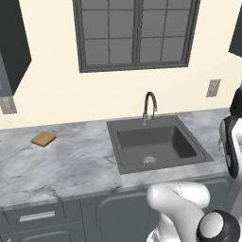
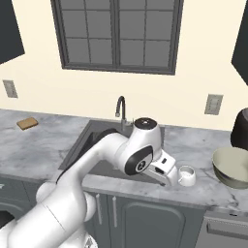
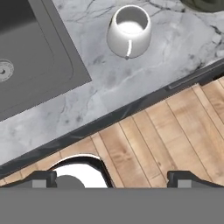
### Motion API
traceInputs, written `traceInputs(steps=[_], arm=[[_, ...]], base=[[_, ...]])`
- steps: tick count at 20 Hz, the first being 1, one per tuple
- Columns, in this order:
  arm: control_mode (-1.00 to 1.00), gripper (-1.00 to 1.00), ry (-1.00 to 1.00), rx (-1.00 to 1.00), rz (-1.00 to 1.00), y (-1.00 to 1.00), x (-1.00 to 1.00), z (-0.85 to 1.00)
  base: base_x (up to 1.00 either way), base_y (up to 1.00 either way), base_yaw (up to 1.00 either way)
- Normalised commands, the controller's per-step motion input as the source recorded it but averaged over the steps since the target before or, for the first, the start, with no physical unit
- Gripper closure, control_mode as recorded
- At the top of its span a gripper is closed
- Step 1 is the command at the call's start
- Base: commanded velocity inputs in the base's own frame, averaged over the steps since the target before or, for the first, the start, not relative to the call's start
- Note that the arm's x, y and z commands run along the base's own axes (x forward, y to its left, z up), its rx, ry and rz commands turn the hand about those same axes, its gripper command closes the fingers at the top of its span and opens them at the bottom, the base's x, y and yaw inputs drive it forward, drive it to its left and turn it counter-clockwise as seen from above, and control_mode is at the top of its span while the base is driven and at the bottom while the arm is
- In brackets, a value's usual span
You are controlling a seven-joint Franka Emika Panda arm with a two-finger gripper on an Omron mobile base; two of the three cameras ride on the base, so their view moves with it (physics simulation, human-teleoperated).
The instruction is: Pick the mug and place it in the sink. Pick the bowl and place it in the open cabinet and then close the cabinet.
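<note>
in the left base view the dark grey rectangular sink [image 1: 158,144] sits sunk into the grey marbled stone counter [image 1: 61,163], its round silver drain toward the front and the dark curved gooseneck faucet [image 1: 149,107] rising at its back rim. a small flat tan slice of bread lies on the counter well to the left of the basin, near the cream wall. a dark-framed window [image 1: 136,33] hangs above the faucet, and a grey wall outlet [image 1: 213,88] sits to the right.

in the right base view the white arm bends across the front of the sink and hides much of the basin. the two-finger gripper [image 2: 167,178] points down at the counter's front edge, just beside the small white mug [image 2: 186,175], which stands upright on the counter right of the sink. the round deep bowl with cream inside and greyish wall [image 2: 233,167] rests further right, apart from the mug. a dark rounded vessel [image 2: 240,128] stands behind the bowl.

in the hand view the mug stands upright near the top, its thin handle turned toward the camera, with the sink's corner to its left. the finger tips [image 3: 37,178] sit spread wide at the bottom, released and holding nothing, over the counter edge and the wooden plank floor [image 3: 175,131].
</note>
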Motion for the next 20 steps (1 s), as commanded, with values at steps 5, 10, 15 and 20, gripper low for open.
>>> traceInputs(steps=[5,10,15,20], arm=[[-1.0,-1.0,0.0,0.0,0.0,-0.21,0.26,-0.19],[-1.0,-1.0,0.01,0.0,0.0,-0.19,0.27,-0.22],[-1.0,-1.0,0.0,0.0,0.0,-0.19,0.21,-0.27],[-1.0,-1.0,0.0,0.0,0.0,-0.17,0.2,-0.28]], base=[[0.0,0.0,0.0],[0.0,0.0,0.0],[0.0,0.0,0.0],[0.0,0.0,0.0]])
